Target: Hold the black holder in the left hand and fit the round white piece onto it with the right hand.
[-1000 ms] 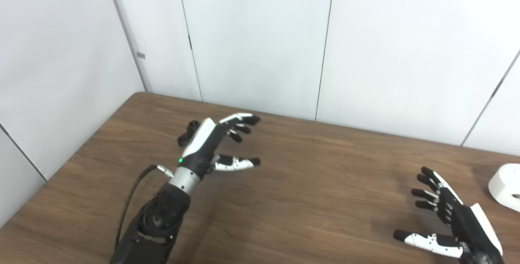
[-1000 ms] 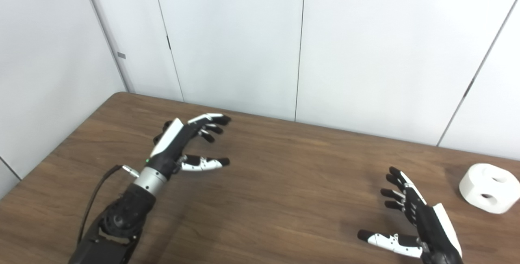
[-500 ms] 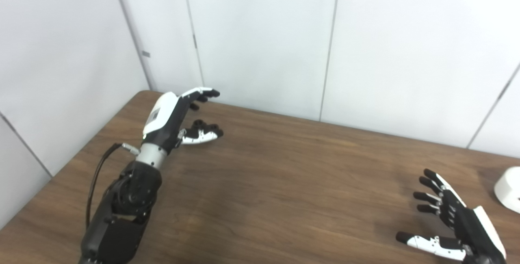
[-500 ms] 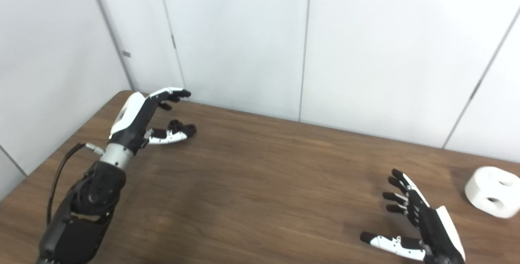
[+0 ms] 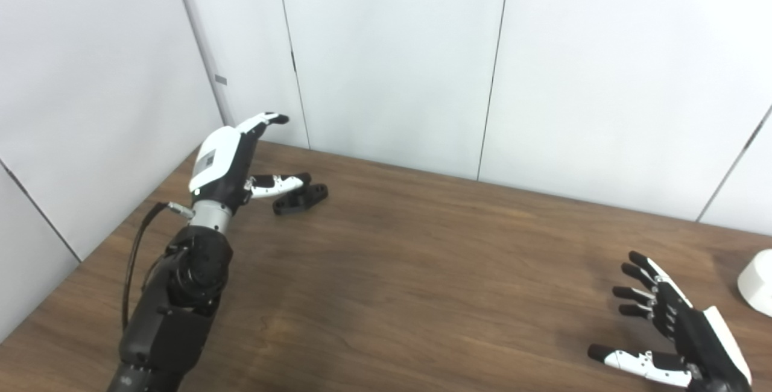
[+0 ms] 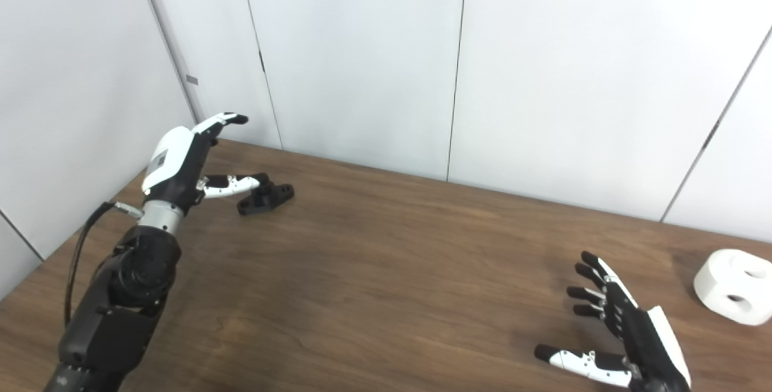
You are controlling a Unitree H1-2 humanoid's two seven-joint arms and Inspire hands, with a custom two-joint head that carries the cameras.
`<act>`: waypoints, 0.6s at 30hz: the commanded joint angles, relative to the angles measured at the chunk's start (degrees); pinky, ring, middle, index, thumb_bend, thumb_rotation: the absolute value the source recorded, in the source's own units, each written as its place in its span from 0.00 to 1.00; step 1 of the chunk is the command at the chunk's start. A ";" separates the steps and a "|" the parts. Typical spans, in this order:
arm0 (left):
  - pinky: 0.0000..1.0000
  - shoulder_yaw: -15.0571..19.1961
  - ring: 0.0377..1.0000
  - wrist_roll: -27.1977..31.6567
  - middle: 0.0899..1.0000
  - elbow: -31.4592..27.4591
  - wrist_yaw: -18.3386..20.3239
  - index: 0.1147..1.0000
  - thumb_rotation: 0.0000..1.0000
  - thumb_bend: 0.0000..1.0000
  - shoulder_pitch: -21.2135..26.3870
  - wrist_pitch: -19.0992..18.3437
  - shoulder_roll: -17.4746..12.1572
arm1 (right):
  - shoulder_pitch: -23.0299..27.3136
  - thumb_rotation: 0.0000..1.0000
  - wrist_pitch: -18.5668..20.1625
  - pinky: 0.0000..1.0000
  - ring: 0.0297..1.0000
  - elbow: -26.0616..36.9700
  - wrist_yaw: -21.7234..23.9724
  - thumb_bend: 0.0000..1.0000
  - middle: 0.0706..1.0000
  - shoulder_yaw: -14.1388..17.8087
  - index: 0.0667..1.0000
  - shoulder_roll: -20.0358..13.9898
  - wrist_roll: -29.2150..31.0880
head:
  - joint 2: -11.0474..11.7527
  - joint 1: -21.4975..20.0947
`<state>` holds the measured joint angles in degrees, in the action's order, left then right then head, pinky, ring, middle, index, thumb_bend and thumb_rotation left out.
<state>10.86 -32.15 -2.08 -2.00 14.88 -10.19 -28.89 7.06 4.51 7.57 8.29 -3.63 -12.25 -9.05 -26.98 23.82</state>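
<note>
Swung toward the table's far left corner since a second ago, the left hand (image 5: pixel 226 160) hovers with fingers spread, thumb just above the black holder (image 5: pixel 300 198) lying on the table (image 6: pixel 386 271). Right hand (image 6: pixel 627 331) waits, fingers splayed, empty. Only the right eye view shows most of the round white piece (image 6: pixel 733 286); the other crops it more.

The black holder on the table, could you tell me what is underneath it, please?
The black holder lies directly on the bare wooden table; nothing else shows beneath it. The left robot hand is open beside it, thumb near its left end; contact cannot be told.
</note>
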 commanded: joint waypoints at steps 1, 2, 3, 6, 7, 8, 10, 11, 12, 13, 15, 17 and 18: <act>0.81 -0.20 0.97 -2.05 0.95 -0.04 0.10 0.85 0.29 0.88 2.58 -2.27 -2.90 | 1.24 0.00 -1.98 0.73 0.79 2.28 -0.40 0.75 0.90 0.48 0.92 -0.12 0.51 | -0.03 -0.07; 0.84 -0.63 0.99 -2.45 0.97 0.30 0.56 0.86 0.32 0.90 2.67 -3.43 -3.25 | 1.19 0.00 -1.86 0.74 0.79 2.36 -0.39 0.75 0.90 0.48 0.93 -0.14 0.46 | -0.04 -0.18; 0.87 -1.06 0.99 -2.58 0.98 0.83 1.04 0.87 0.34 0.91 2.79 -4.39 -3.65 | 1.17 0.00 -1.79 0.74 0.80 2.41 -0.36 0.74 0.90 0.49 0.93 -0.18 0.47 | -0.04 -0.18; 0.98 -2.52 1.00 -2.87 1.00 2.67 2.50 0.90 0.42 0.98 3.19 -6.04 -5.08 | 1.14 0.00 -1.80 0.74 0.80 2.43 -0.41 0.75 0.90 0.57 0.93 -0.15 0.56 | -0.04 -0.18; 0.98 -3.09 1.00 -3.07 1.00 3.24 2.96 0.90 0.43 0.99 3.32 -6.48 -5.56 | 1.14 0.00 -1.78 0.74 0.80 2.40 -0.39 0.75 0.90 0.61 0.93 -0.15 0.64 | -0.04 -0.18; 0.99 -3.64 1.00 -3.20 1.00 3.51 3.46 0.91 0.45 0.99 3.38 -7.11 -5.94 | 1.08 0.00 -1.79 0.74 0.80 2.42 -0.35 0.75 0.90 0.67 0.93 -0.21 0.73 | -0.21 -0.45; 1.00 -4.55 1.00 -3.17 1.00 4.11 3.96 0.92 0.50 1.00 3.53 -7.84 -6.52 | 0.98 0.00 -1.69 0.73 0.80 2.49 -0.30 0.75 0.90 0.76 0.93 -0.28 0.83 | -0.21 -0.45; 1.00 -4.91 1.00 -3.11 1.00 4.51 3.99 0.92 0.50 1.00 3.62 -7.95 -6.69 | 0.95 0.00 -1.57 0.73 0.80 2.58 -0.30 0.75 0.90 0.80 0.93 -0.30 0.83 | -0.32 -0.48; 1.00 -5.30 1.00 -3.12 1.00 4.94 4.12 0.91 0.52 1.00 3.76 -8.20 -6.84 | 0.93 0.00 -1.55 0.73 0.80 2.65 -0.29 0.75 0.90 0.84 0.93 -0.33 0.82 | -0.39 -0.49; 1.00 -5.63 1.00 -3.12 1.00 5.26 4.25 0.91 0.54 1.00 3.89 -8.49 -6.93 | 0.91 0.00 -1.52 0.73 0.80 2.76 -0.25 0.75 0.89 0.89 0.93 -0.36 0.85 | -0.35 -0.58; 1.00 -6.15 1.00 -2.83 1.00 6.16 4.50 0.90 0.55 1.00 4.30 -9.27 -6.96 | 0.88 0.00 -1.10 0.72 0.79 3.15 -0.15 0.75 0.89 0.93 0.93 -0.39 0.84 | -0.38 -0.72; 1.00 -6.72 1.00 -2.76 1.00 7.29 4.46 0.89 0.53 1.00 4.72 -9.56 -7.08 | 0.88 0.00 -0.80 0.72 0.79 3.44 -0.14 0.75 0.90 0.94 0.93 -0.39 0.77 | -0.38 -0.72; 1.00 -7.42 1.00 -3.23 1.00 7.83 4.78 0.89 0.53 1.00 4.92 -9.87 -7.39 | 0.86 0.00 -0.63 0.72 0.79 3.62 -0.10 0.75 0.90 0.99 0.93 -0.41 0.83 | -0.54 -1.05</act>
<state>3.55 -34.03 6.01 3.02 17.20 -19.75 -33.66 6.79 4.74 8.80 8.30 -3.23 -12.28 -8.87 -27.51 22.85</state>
